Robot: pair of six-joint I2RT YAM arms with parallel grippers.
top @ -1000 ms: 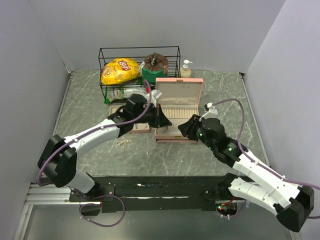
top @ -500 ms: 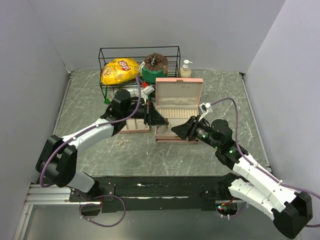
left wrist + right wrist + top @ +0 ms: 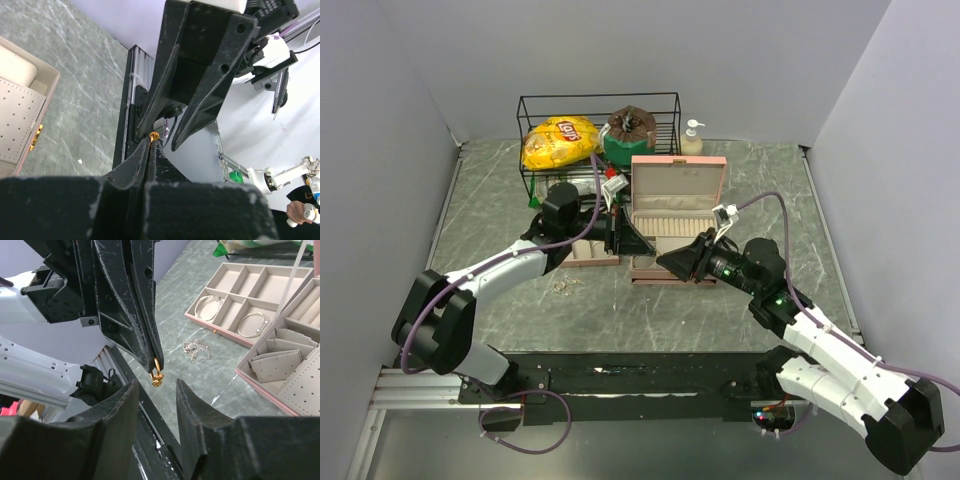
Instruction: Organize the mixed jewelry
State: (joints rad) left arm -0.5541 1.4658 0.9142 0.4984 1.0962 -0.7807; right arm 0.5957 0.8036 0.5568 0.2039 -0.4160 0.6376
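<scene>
The left gripper (image 3: pixel 151 147) was clamped shut on a tiny gold loop (image 3: pixel 157 376) of thin metal, pinching it at the very tips of its black fingers so that the piece hung free in the air, above the grey-green marbled tabletop (image 3: pixel 490 200) and clear of every container. It may have been a small ring or an earring; the piece was too small to say which. The right gripper (image 3: pixel 156 386) faced it tip to tip with its jaws partly apart. One finger stood on each side of the gold loop and just below it, and neither appeared to touch it, so the right gripper held nothing. In the top view the two arms met in front of the pink jewellery box (image 3: pixel 678 182), which stood with its lid raised and its pale padded inserts showing. To the left of that box lay the shallow beige compartment tray (image 3: pixel 272 287), touching or almost touching it. Two silver wire hoops (image 3: pixel 210 306) lay in the outer compartments of the tray's near row, one hoop in each. A loose tangle of fine silver chain (image 3: pixel 196 350) rested on the tabletop just in front of the tray, apart from both grippers.
</scene>
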